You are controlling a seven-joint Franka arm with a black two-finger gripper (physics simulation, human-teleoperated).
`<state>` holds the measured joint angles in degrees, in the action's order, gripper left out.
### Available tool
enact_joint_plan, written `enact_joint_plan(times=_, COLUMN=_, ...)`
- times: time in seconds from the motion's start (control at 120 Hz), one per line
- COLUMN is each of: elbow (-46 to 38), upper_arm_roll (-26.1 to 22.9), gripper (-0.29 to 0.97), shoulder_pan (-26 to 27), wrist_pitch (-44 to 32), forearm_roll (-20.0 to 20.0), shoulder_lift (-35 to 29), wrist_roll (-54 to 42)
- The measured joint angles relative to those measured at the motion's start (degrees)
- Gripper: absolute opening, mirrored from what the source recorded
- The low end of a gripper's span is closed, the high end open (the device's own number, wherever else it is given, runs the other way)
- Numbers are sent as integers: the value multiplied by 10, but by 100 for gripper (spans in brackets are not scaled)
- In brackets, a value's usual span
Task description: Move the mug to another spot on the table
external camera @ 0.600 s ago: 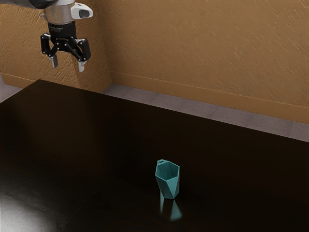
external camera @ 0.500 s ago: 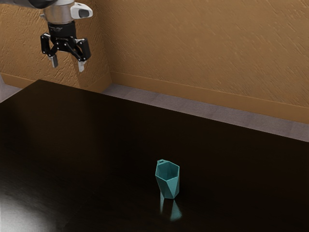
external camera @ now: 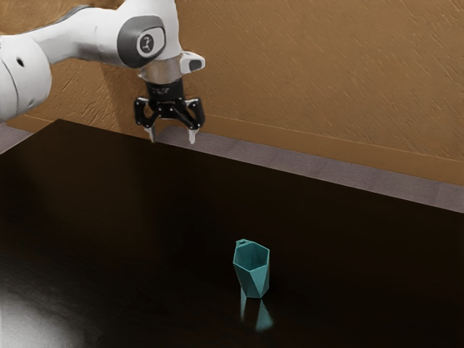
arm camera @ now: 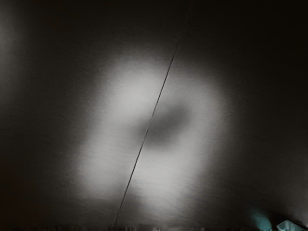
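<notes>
- Arm (external camera: 65, 40): since half a second ago it has swung in from the exterior view's upper left, toward the right and lower. You now see its white links as well as the hand.
- Gripper (external camera: 172, 137): fingers spread and empty, as they were before. It hangs above the table's far edge, well clear of the surface.
- Table (external camera: 109, 217): the wrist view looks down on dark top with a glare patch and a thin seam (arm camera: 154, 115). A teal sliver (arm camera: 287, 225) at its corner is probably the mug.
- Mug (external camera: 251, 270): unmoved, upright, toward the table's near edge and well apart from the gripper.
- Reading: the approach has begun and no grasp is made. You likely need more travel toward the near edge, then a descent over the mug.
</notes>
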<state>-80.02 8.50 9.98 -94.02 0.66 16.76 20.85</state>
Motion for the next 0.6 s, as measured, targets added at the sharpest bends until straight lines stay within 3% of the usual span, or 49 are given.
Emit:
enact_joint_plan(times=0.108, elbow=-110, upper_arm_roll=2, gripper=68, shoulder_pan=17, wrist_pitch=-68, forearm_roll=20, shoulder_lift=-41, wrist_roll=54)
enact_joint_plan(times=0.225, elbow=-167, upper_arm_roll=3, gripper=68, shoulder_pan=32, wrist_pitch=-148, forearm_roll=36, shoulder_lift=-45, wrist_roll=107)
enact_joint_plan(times=0.383, elbow=-188, upper_arm_roll=5, gripper=68, shoulder_pan=44, wrist_pitch=-220, forearm_roll=42, shoulder_lift=-20, wrist_roll=169)
enact_joint_plan(times=0.6, elbow=-191, upper_arm_roll=9, gripper=68, shoulder_pan=69, wrist_pitch=-253, forearm_roll=76, shoulder_lift=13, wrist_roll=262)
